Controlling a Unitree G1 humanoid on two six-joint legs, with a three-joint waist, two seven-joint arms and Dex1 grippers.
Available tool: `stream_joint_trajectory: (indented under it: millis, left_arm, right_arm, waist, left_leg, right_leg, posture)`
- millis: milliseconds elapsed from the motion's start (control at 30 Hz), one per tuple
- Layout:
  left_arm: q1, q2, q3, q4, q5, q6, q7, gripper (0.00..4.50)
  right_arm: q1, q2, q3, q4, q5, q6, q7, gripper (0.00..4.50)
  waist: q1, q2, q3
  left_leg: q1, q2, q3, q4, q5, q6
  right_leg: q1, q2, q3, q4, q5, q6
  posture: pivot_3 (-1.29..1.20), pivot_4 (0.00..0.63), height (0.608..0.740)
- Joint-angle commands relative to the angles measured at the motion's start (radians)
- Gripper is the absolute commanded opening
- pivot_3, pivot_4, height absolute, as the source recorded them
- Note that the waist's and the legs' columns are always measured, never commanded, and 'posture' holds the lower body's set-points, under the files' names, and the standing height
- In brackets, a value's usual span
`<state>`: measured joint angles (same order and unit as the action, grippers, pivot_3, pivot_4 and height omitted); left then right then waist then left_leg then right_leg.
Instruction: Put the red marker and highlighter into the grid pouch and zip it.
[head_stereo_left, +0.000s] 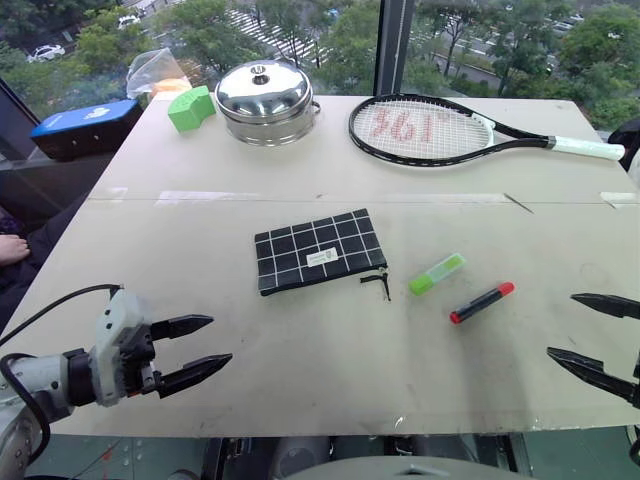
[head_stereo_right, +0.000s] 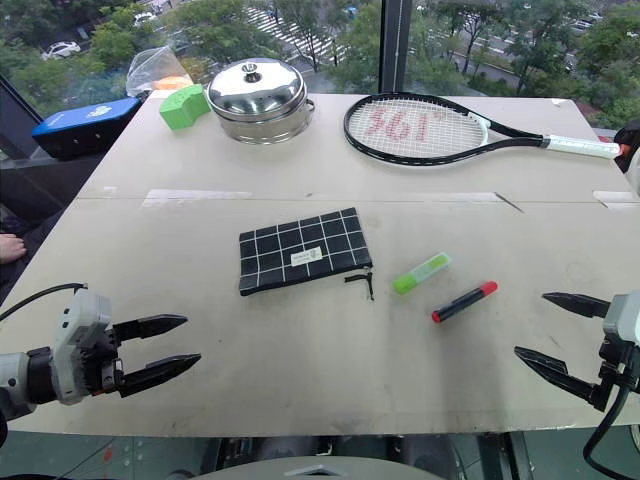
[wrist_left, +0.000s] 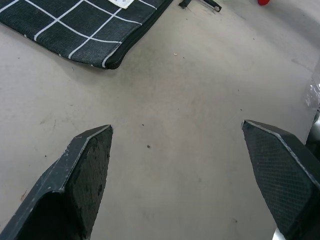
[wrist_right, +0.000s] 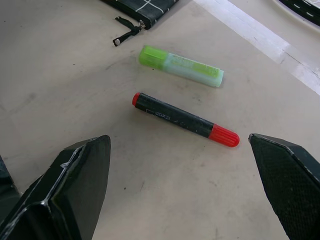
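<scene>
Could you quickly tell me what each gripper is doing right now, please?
Left gripper: open, holding nothing.
Right gripper: open, holding nothing.

From my station, the grid pouch (wrist_left: 85, 35) is cut by the left wrist view's edge, showing me one corner only. I cannot read its white label (head_stereo_left: 322, 257). The tennis racket (head_stereo_left: 430, 130) handle is out of that view.

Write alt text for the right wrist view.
The red marker lies flat on the pale table, between the open right gripper and the highlighter lying just beyond it. A corner of the grid pouch, with its zipper pull, shows past them.
</scene>
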<state>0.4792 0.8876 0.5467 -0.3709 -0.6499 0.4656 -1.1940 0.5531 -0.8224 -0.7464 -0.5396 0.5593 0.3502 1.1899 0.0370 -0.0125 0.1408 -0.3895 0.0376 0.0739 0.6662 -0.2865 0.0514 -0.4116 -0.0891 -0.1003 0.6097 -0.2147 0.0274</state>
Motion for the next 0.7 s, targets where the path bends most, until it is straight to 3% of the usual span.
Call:
stream_joint_trajectory:
  millis: [33, 133, 233, 300, 367, 467, 567, 700]
  left_arm:
    - [-0.061, -0.033, 0.006, 0.007, -0.014, 0.003, 0.065, 4.19]
    - [-0.180, -0.081, -0.015, -0.005, -0.073, 0.102, 0.203, 4.19]
    - [-0.226, -0.092, -0.057, -0.003, 0.002, 0.065, 0.243, 4.19]
    - [-0.231, -0.062, -0.111, 0.058, 0.177, -0.149, 0.220, 4.19]
    - [-0.245, -0.010, -0.177, 0.185, 0.378, -0.498, 0.160, 4.19]
    - [-0.375, 0.010, -0.280, 0.401, 0.563, -0.883, 0.194, 4.19]
    - [-0.492, -0.020, -0.372, 0.541, 0.660, -1.061, 0.242, 4.19]
    - [-0.578, -0.047, -0.455, 0.666, 0.722, -1.171, 0.283, 4.19]
  right_arm:
    - [-0.022, 0.015, 0.011, 0.003, 0.002, -0.051, 0.000, 4.50]
    - [-0.060, 0.053, 0.054, 0.006, 0.021, -0.096, -0.005, 4.50]
    - [-0.091, 0.057, 0.088, -0.005, 0.045, -0.091, -0.006, 4.50]
    - [-0.104, 0.050, 0.108, -0.040, 0.085, -0.066, -0.006, 4.50]
    - [-0.108, 0.035, 0.127, -0.077, 0.116, -0.046, 0.000, 4.50]
    - [-0.133, 0.024, 0.173, -0.118, 0.133, -0.034, -0.013, 4.50]
    - [-0.155, 0.023, 0.217, -0.136, 0.130, -0.029, -0.033, 4.50]
    - [-0.155, 0.023, 0.234, -0.143, 0.119, -0.033, -0.045, 4.50]
  waist:
    - [0.001, 0.000, 0.000]
    - [0.005, -0.001, -0.001]
    - [0.003, -0.001, -0.002]
    - [0.001, -0.001, -0.002]
    - [0.001, -0.001, -0.002]
    - [0.006, 0.000, -0.003]
    - [0.012, 0.001, -0.004]
    - [0.006, -0.002, -0.005]
  left_leg:
    - [0.000, 0.000, 0.000, 0.000, 0.000, 0.000]
    - [0.000, 0.000, -0.001, 0.001, 0.000, 0.000]
    - [0.000, 0.000, -0.001, 0.002, 0.002, 0.004]
    - [0.001, 0.000, 0.000, 0.002, 0.002, 0.004]
    - [0.002, 0.000, 0.002, 0.001, 0.002, 0.004]
    - [0.004, 0.000, 0.003, -0.002, 0.002, 0.004]
    - [0.002, 0.000, 0.003, -0.001, 0.001, 0.005]
    - [0.001, 0.000, 0.004, 0.002, 0.000, 0.008]
  right_leg:
    - [0.000, 0.000, 0.000, 0.000, 0.000, 0.000]
    - [0.001, 0.001, 0.000, 0.000, 0.000, 0.000]
    - [0.002, 0.001, 0.000, 0.001, 0.000, 0.000]
    - [0.002, 0.002, 0.001, 0.001, 0.000, 0.000]
    - [0.002, 0.004, 0.002, 0.000, 0.003, -0.004]
    - [0.002, 0.003, 0.003, 0.000, 0.003, -0.005]
    - [0.001, 0.000, 0.002, -0.001, 0.003, -0.005]
    - [0.001, -0.002, 0.002, -0.001, 0.004, -0.005]
  posture:
    - [0.00, 0.150, 0.740]
    - [0.00, 0.150, 0.740]
    - [0.00, 0.150, 0.740]
    - [0.00, 0.150, 0.740]
    - [0.00, 0.150, 0.740]
    - [0.00, 0.150, 0.740]
    - [0.00, 0.150, 0.740]
    - [0.00, 0.150, 0.740]
